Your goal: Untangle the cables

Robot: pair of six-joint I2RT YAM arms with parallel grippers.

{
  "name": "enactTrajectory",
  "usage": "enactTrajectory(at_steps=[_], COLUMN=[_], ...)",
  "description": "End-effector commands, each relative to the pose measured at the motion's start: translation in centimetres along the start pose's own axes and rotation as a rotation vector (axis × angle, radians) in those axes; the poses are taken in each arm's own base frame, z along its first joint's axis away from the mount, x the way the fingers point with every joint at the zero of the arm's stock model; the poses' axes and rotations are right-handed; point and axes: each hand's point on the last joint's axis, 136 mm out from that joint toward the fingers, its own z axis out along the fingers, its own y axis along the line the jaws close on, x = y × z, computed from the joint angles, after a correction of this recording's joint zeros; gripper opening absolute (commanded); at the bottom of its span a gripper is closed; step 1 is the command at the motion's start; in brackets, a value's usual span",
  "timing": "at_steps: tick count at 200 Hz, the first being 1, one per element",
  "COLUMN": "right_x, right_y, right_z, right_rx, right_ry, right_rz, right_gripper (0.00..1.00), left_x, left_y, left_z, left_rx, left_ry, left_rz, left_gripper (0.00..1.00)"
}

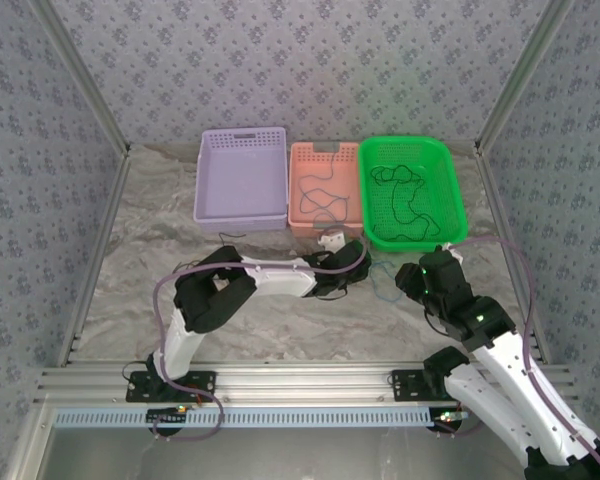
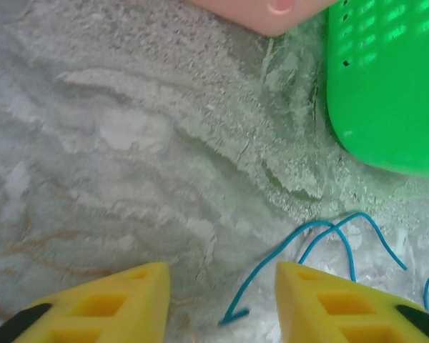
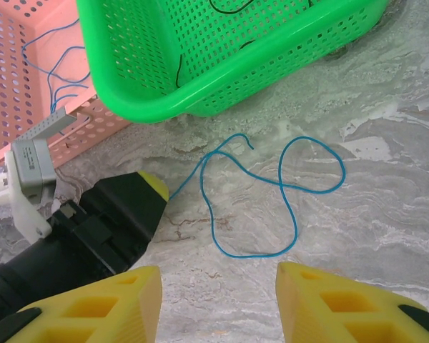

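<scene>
A thin blue cable [image 1: 383, 288] lies in loose loops on the marble table, just in front of the green basket. My left gripper [image 2: 222, 286] hovers low over one end of this blue cable [image 2: 264, 264]. Its yellow fingers stand apart with the cable's tip lying between them, untouched. My right gripper [image 3: 218, 279] is open and empty, a short way back from the blue cable's loops [image 3: 247, 255]. The left gripper's yellow fingertip [image 3: 149, 186] sits by the cable's left end. A black cable [image 1: 405, 205] lies in the green basket and thin cables [image 1: 320, 195] in the pink one.
Three baskets stand in a row at the back: purple [image 1: 240, 218], pink [image 1: 325, 230] and green [image 1: 412, 243]. The green basket's wall [image 2: 386, 86] rises close to the right of the left gripper. Patterned walls enclose the table on three sides.
</scene>
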Motion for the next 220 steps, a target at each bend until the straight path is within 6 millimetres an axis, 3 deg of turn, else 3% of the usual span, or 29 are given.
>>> enactTrajectory(at_steps=[1,30,51,89,126,170,220], right_x=[-0.3,-0.2,0.0,1.4,3.1,4.3,6.0], right_y=[-0.1,-0.1,-0.3,0.3,1.0,2.9,5.0], right_z=[-0.3,-0.1,0.0,0.9,2.4,3.7,6.4], right_rx=[0.004,0.006,0.011,-0.024,-0.041,-0.04,-0.058], right_ry=[-0.02,-0.018,-0.013,0.054,0.134,0.144,0.156], right_rz=[0.017,0.014,0.002,-0.023,-0.025,-0.09,-0.033], right_gripper=[0.48,0.48,0.49,0.49,0.48,0.47,0.46], left_x=[-0.7,-1.3,-2.0,-4.2,-5.1,-5.6,-5.5], left_y=[-0.2,-0.1,-0.2,-1.1,-0.3,1.4,2.5], left_z=[0.9,0.9,-0.6,-6.1,-9.5,-12.0,-13.3], left_rx=[0.007,0.007,0.014,0.046,0.059,0.071,0.074], left_ry=[-0.018,-0.03,-0.066,-0.127,-0.135,-0.158,-0.158], left_rz=[-0.017,-0.011,0.009,0.069,0.07,0.047,0.04], left_gripper=[0.32,0.0,0.0,0.0,0.0,0.0,0.0])
